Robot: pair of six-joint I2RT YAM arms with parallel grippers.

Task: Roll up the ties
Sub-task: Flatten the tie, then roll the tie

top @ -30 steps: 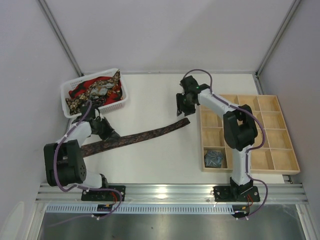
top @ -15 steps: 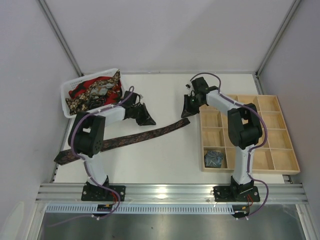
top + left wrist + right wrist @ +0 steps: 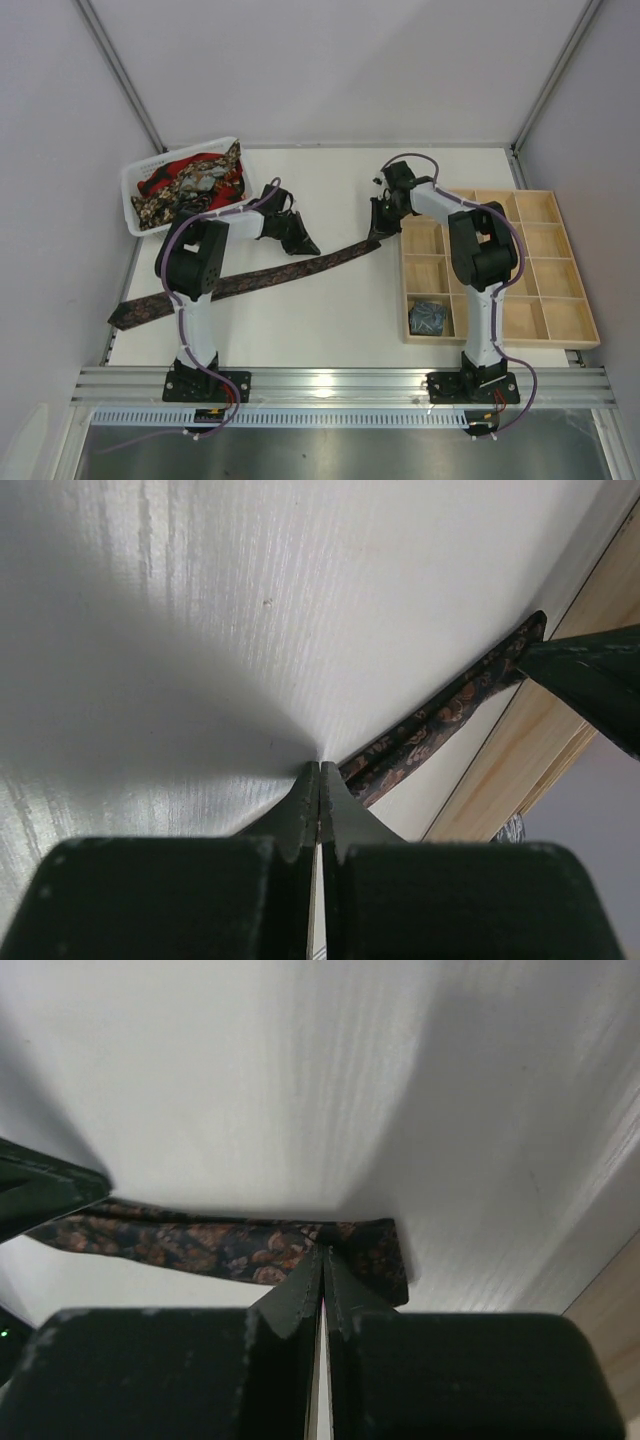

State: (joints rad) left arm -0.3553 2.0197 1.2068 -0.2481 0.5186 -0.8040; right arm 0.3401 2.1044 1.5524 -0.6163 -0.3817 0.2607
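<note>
Across the table (image 3: 330, 330) a long dark patterned tie (image 3: 250, 280) lies flat on a diagonal, its near end at the left edge and its far end just beside the tray (image 3: 560, 280). At that far end the right gripper (image 3: 322, 1245) is closed, fingers pressed together with their tips on the fabric; whether any cloth is pinched cannot be told. The left gripper (image 3: 319, 770) is also closed, holding nothing, its tips touching the table just beside the tie's far edge, nearer the far end than the middle. At the back left a white basket (image 3: 128, 195) holds a heap of ties (image 3: 190, 180) in red, gold-black and dark colours. One grey-blue coil (image 3: 430, 315) sits in the tray's near-left compartment.
</note>
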